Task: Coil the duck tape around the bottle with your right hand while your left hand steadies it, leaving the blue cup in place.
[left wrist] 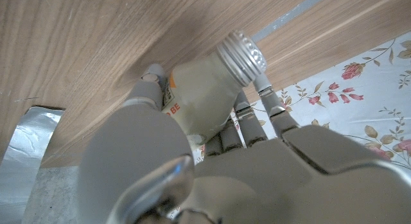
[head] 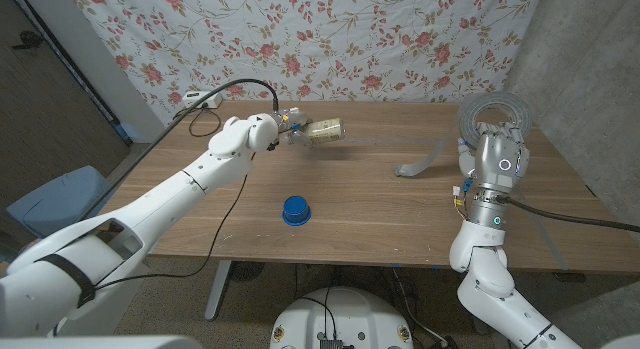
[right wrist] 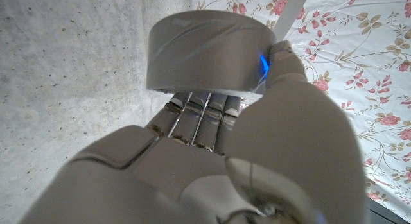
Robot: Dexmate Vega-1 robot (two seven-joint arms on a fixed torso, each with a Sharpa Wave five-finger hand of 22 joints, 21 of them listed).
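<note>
The left hand [head: 262,132] grips the bottle [head: 322,130] lying sideways, cap toward 3 o'clock, at the table's [head: 380,204] far side. The right hand [head: 497,159] clasps the grey tape roll [head: 492,113], raised at the right edge; a loose strip [head: 425,159] trails toward 9 o'clock. The blue cup [head: 296,210] sits at 6 o'clock from the bottle.

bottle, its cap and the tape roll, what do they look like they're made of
Bottle: looks like cream-coloured plastic or coated glass, smooth with a printed label; the look leaves it open. Its cap: likely metal, silvery and ribbed with a shine. Duct tape roll: matte grey cloth-backed or plastic film tape, with faint wrinkles on the wound surface. Blue cup: probably plastic, with an even opaque colour.
</note>
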